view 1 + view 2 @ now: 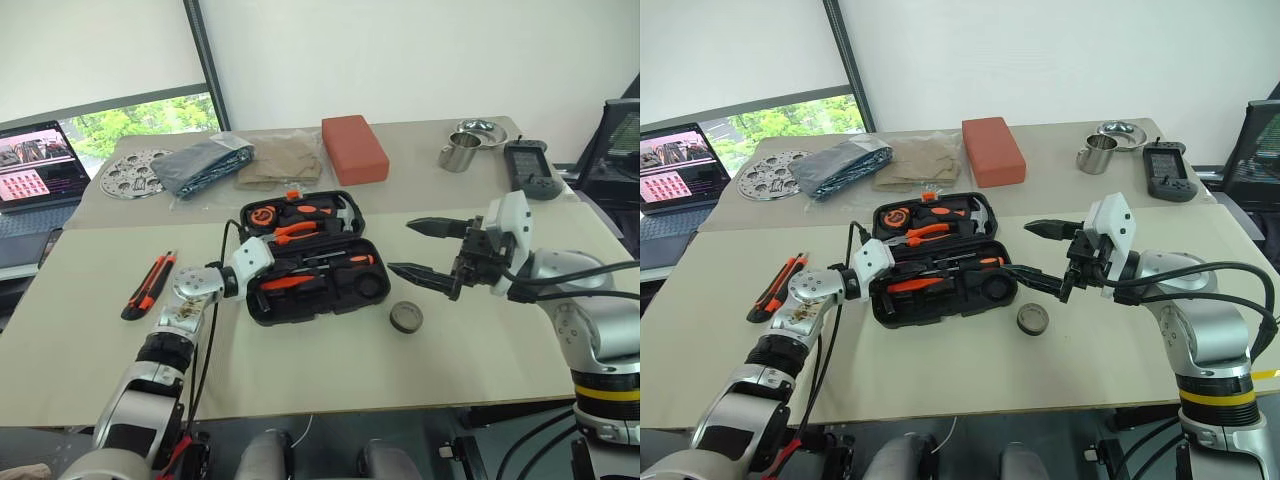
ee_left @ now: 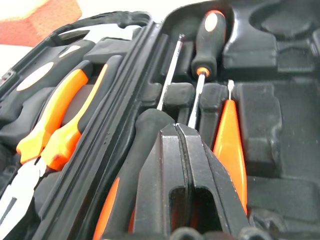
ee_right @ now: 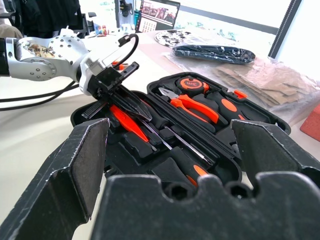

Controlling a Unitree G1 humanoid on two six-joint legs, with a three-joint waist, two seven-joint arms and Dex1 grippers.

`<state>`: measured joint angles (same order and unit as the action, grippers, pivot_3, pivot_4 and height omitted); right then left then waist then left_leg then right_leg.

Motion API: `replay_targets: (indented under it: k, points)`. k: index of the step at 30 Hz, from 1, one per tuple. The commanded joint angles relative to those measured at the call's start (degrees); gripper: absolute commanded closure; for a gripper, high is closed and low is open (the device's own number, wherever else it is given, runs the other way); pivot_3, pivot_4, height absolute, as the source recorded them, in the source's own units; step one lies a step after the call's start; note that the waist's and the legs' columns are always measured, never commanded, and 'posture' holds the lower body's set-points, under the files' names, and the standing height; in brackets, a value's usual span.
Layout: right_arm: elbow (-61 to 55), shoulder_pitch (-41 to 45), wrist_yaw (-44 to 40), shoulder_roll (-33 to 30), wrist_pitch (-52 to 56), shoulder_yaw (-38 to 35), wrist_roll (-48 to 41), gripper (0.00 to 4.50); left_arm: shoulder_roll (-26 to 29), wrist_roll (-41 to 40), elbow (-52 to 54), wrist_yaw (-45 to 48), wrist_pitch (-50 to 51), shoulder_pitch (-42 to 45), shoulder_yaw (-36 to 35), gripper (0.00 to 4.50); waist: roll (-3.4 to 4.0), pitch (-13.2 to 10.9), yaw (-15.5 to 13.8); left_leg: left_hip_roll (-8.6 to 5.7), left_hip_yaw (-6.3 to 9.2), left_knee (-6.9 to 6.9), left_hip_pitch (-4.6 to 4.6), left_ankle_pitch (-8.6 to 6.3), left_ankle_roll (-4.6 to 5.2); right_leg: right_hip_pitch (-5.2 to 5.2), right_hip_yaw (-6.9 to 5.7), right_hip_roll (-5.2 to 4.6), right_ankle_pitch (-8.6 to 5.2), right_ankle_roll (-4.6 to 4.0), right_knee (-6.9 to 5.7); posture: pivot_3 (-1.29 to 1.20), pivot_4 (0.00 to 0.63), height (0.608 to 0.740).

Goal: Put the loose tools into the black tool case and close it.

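Tools sit partly stowed in the black tool case, which lies open at the middle of the table, lid half away from me, tray half toward me. My left gripper has its two fingers pressed flat together with nothing between them, the tips down in the tray half among the slots. Just beside them lies the slim all-orange screwdriver in its groove, and next to that the two black-and-orange-handled screwdrivers, lying along the tray; whether my fingers touch any of them I cannot tell. The lid half holds the orange-handled pliers, a round orange tape measure and a hammer.

My right gripper hangs above the table to the right of the case, level, its fingers spread wide and empty, pointing toward the case.

Still outside: the orange-and-black utility knife lies on the table well to the left of the case, beside my left forearm, and the small dark grey tape roll lies flat near the case's front right corner, below my right fingers.

Farther back stand a red-orange block, a metal cup and a black handheld device.
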<state>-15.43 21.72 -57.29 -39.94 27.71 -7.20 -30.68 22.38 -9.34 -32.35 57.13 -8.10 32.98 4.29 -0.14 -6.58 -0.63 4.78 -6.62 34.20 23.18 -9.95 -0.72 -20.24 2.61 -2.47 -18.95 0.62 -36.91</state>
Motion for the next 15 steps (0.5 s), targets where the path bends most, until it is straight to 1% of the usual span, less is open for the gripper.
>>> replay_targets:
  k: [1, 4, 6, 7, 9, 12, 13, 14, 15]
  points:
    - [-1.7, 1.3, -0.1, -0.2, -0.6, -1.5, -2.1, 0.0, 2.0, -7.1, 11.2, -0.7, 7.4, -0.1, -5.5, 4.48, -0.11, -0.1, 0.1, 0.0, 0.01, 0.0, 0.02, 0.0, 0.0, -0.02, 0.0, 0.01, 0.0, 0.0, 0.01, 0.0, 0.15, 0.736]
    - [-2.1, 1.6, 0.0, 0.2, -0.4, -1.4, -2.9, 0.0, 4.2, -10.9, 19.4, -4.1, 14.6, -1.9, -10.0, 4.48, -0.12, -0.1, 0.5, 0.04, 0.03, -0.03, 0.0, 0.0, 0.0, -0.01, 0.01, 0.05, 0.0, 0.0, 0.02, 0.0, 0.15, 0.736]
    - [-2.2, 2.1, 0.4, 0.8, -0.3, -1.4, -3.8, 0.0, 6.0, -11.7, 23.1, -8.6, 19.1, -3.2, -13.2, 4.48, -0.12, -0.1, 0.8, 0.05, 0.04, -0.07, -0.04, 0.0, -0.01, 0.01, 0.02, 0.06, 0.0, 0.0, 0.02, 0.0, 0.15, 0.736]
    - [-2.2, 2.2, 0.5, 0.9, -0.3, -1.4, -4.2, 0.0, 6.8, -12.0, 24.5, -10.5, 21.4, -3.8, -14.4, 4.48, -0.12, -0.1, 0.8, 0.05, 0.04, -0.08, -0.06, 0.01, -0.01, 0.02, 0.02, 0.06, 0.0, 0.0, 0.02, 0.0, 0.15, 0.736]
    - [-2.1, 2.5, 0.7, 1.3, -0.4, -1.1, -4.5, 0.0, 9.5, -9.2, 25.2, -15.8, 24.5, -5.6, -16.8, 4.48, -0.12, -0.1, 1.0, 0.05, 0.05, -0.08, -0.09, 0.01, -0.01, 0.05, 0.02, 0.05, 0.0, 0.0, 0.02, 0.0, 0.15, 0.736]
    - [-1.9, 2.9, 0.5, 2.0, -0.7, -0.5, -4.7, 0.0, 11.9, -7.4, 25.7, -22.5, 27.4, -9.9, -20.9, 3.77, -0.14, -0.1, 1.4, 0.06, 0.11, -0.13, -0.13, 0.01, -0.01, 0.04, 0.03, 0.05, 0.0, 0.0, 0.03, 0.0, 0.15, 0.736]
    - [-1.9, 2.9, 0.3, 2.1, -0.8, -0.3, -4.7, 0.0, 12.9, -6.0, 26.2, -23.7, 27.3, -11.7, -21.1, 3.34, -0.16, -0.1, 1.4, 0.06, 0.12, -0.15, -0.14, 0.01, -0.01, 0.04, 0.03, 0.04, 0.0, 0.01, 0.03, 0.0, 0.15, 0.736]
    - [-1.7, 3.0, 0.2, 2.2, -0.8, -0.1, -4.7, 0.0, 13.7, -4.8, 26.6, -24.6, 27.5, -13.6, -21.1, 3.05, -0.16, -0.1, 1.3, 0.06, 0.14, -0.19, -0.14, 0.01, -0.01, 0.04, 0.03, 0.03, 0.0, 0.0, 0.05, 0.0, 0.15, 0.736]
    - [-1.5, 3.3, 0.0, 2.3, -0.8, 0.2, -4.7, 0.0, 14.6, -3.8, 27.0, -25.1, 27.3, -15.7, -21.2, 2.59, -0.16, -0.1, 1.3, 0.05, 0.14, -0.23, -0.14, 0.01, -0.01, 0.03, 0.03, 0.01, 0.0, 0.0, 0.07, 0.0, 0.15, 0.736]
